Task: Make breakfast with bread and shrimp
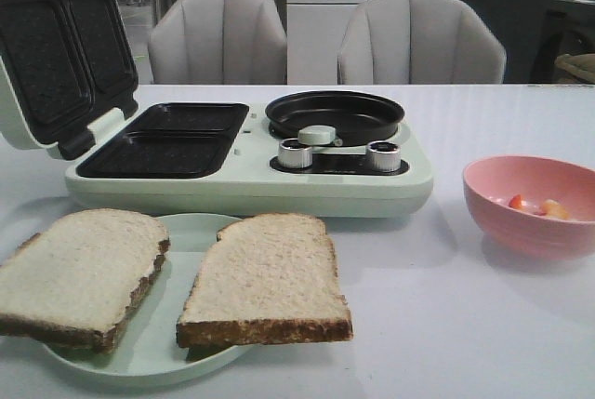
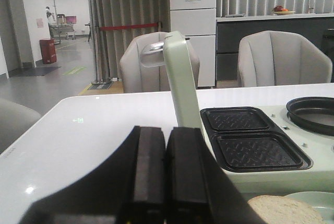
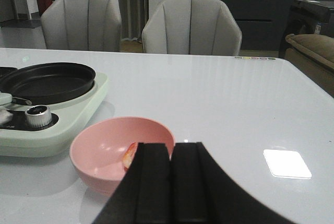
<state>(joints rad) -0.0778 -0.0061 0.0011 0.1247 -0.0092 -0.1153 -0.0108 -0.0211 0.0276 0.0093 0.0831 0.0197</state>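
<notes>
Two slices of bread lie on a pale green plate [image 1: 177,362] at the table's front left: one slice [image 1: 79,273] on the left, the other [image 1: 265,280] on the right. Shrimp [image 1: 537,206] pieces sit in a pink bowl [image 1: 530,232] at the right. The shrimp [image 3: 129,155] is partly hidden behind my right gripper [image 3: 170,148], which is partly shut and empty just short of the bowl [image 3: 112,153]. My left gripper [image 2: 167,132] is partly open and empty, near the open lid [image 2: 180,78] of the breakfast maker. Neither gripper shows in the front view.
A pale green breakfast maker [image 1: 251,171] stands behind the plate, lid [image 1: 60,50] open at the left, two black sandwich trays [image 1: 172,139], a round black pan [image 1: 335,113] and two knobs [image 1: 339,154]. Two grey chairs [image 1: 218,36] stand beyond the table.
</notes>
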